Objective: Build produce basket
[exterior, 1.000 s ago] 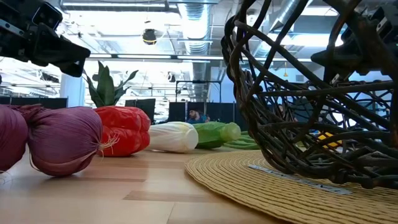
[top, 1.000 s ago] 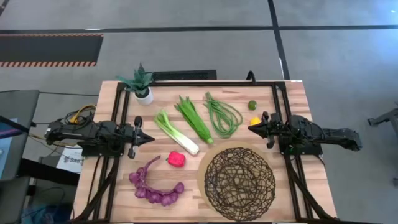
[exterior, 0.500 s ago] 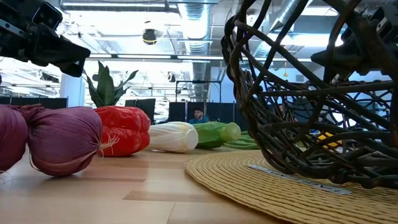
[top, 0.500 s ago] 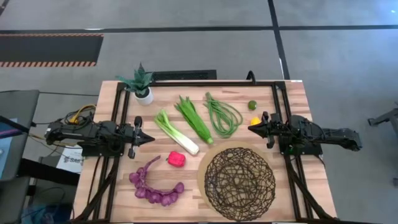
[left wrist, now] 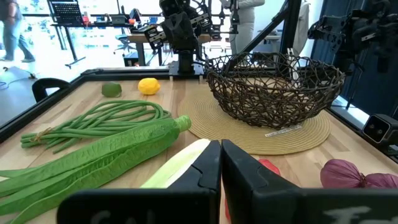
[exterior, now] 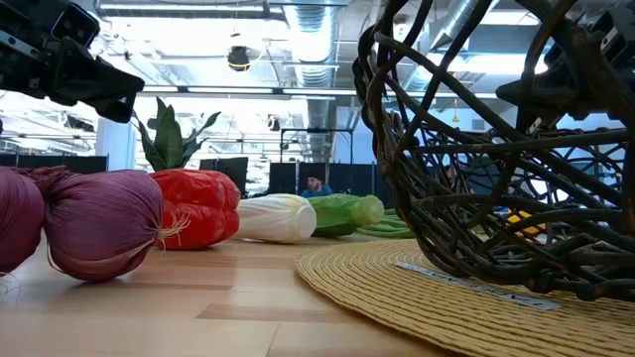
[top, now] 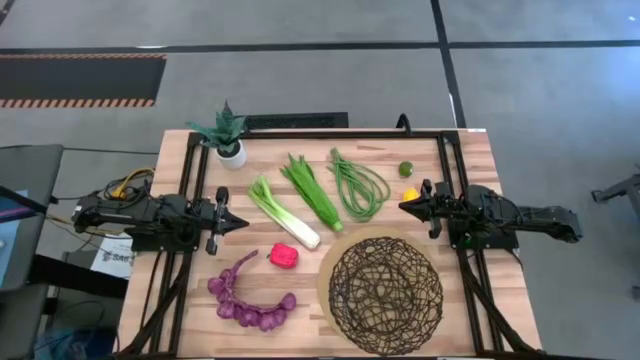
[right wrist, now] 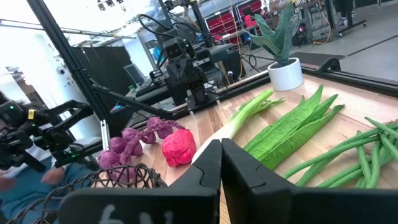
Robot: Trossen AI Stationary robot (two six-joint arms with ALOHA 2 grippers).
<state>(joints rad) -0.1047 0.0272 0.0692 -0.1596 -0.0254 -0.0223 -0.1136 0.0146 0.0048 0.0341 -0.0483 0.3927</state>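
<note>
Resting on a round woven mat at the table's near right, the basket stands upright and holds nothing. Produce lies well apart from it, across the middle and far part of the top. String of purple onions: curved, at 9 o'clock from the basket, near the front edge. Red pepper: just beyond the onions, between them and the leek. Leek: long axis running from 11 o'clock at its green end to 5 o'clock at its white end, which points toward the basket. Green leafy stalk: parallel to the leek, just beside it on the right. Looped green beans: same slant, at 12 o'clock from the basket. Lime and lemon: close together at 1 o'clock from the basket, the lemon just beside the right gripper's tip, on its far side. Small potted plant: far left corner, clear of everything. Left gripper: at the left edge, pointing to 3 o'clock, fingers pressed together, nothing between them. Right gripper: at the right edge, pointing to 9 o'clock, fingers likewise closed on nothing. Nothing lies between the produce and the basket.
</note>
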